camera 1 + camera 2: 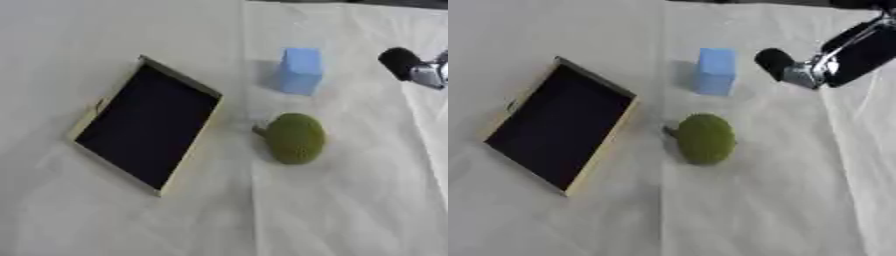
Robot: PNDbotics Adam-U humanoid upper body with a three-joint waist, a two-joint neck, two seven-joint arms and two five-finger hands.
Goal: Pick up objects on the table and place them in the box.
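- Lying at the left of the frame, the box [147, 123] rests askew on the worktop [350, 210], its long sides running from upper right to lower left. It has pale tan walls and a dark interior; nothing can be seen inside it.
- A pale cloth covers the worktop, with a crease running top to bottom near the frame centre, just right of the box.
- The blue block [301, 70] stands upright in the upper centre, apart from the box and above the green object.
- The green object [294, 137] is round with a short stub on its left side. It lies in the centre of the frame, below the blue block and near the box's right edge without touching it.
- The right hand [779, 63] enters from the upper right corner, a black rounded tip on a silver and black arm. It sits right of the blue block, apart from it, holding nothing. Whether its fingers are spread or curled cannot be determined.
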